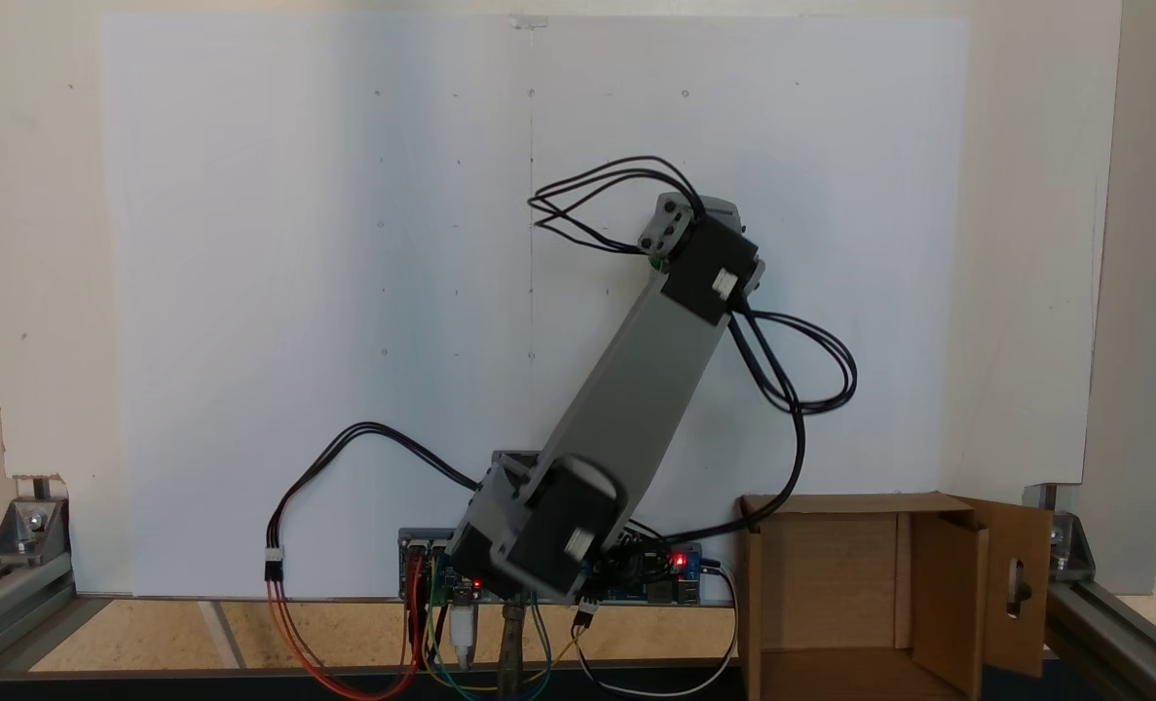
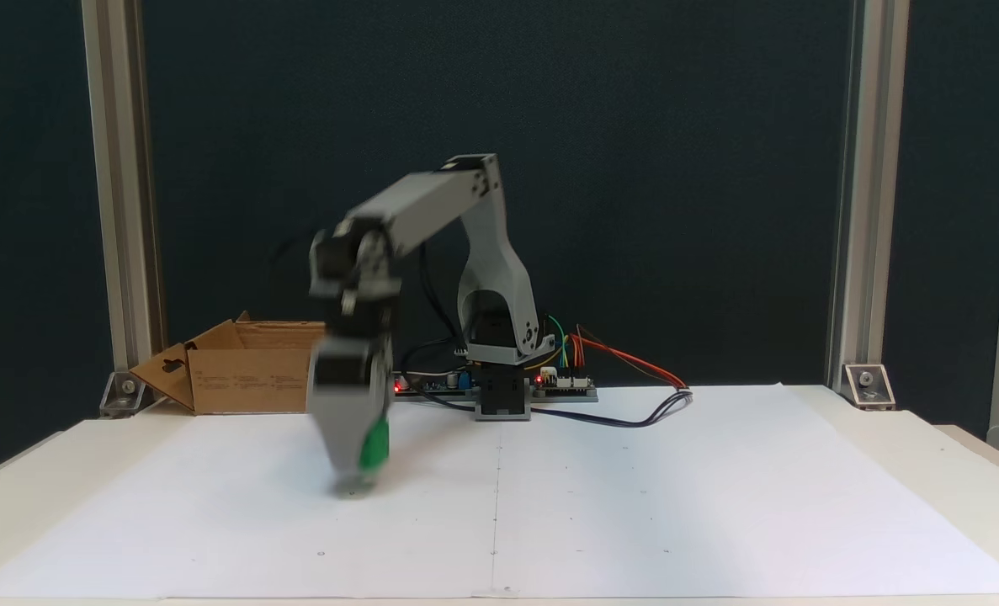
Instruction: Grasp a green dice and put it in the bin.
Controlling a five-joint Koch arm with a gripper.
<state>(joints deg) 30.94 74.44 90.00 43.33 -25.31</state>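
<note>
A pale counter [image 2: 886, 471] carries a large white paper sheet [image 2: 634, 505] marked with faint dots and a thin centre line, and a dark blue-black panel [image 2: 676, 168] closes the space behind it in a fixed view, framed by aluminium posts [image 2: 852, 194] bolted down with corner brackets [image 2: 865, 383]. At the counter's back edge sits the arm's base [image 2: 499, 370] with a circuit board [image 2: 562, 383] showing small red lights and a fan of coloured wires [image 2: 625, 358]. The bin [image 1: 831, 594] stands at one back corner of the counter, beside the base, its flaps spread open and one flap [image 1: 1021, 584] pierced by a slot; what shows of its interior is bare cardboard. The grey arm [image 1: 636, 389] leans out from the base over the sheet toward the bin's side of the counter, black cables [image 1: 801, 360] looping from its joints. The tool [image 2: 356, 471] points straight down, motion-blurred, its tip just above or touching the paper, well apart from the bin. The green dice [image 2: 374, 444] shows as a green blur at the tool's lower end, seemingly pinched there, though the blur keeps me from telling how the jaws stand.
</note>
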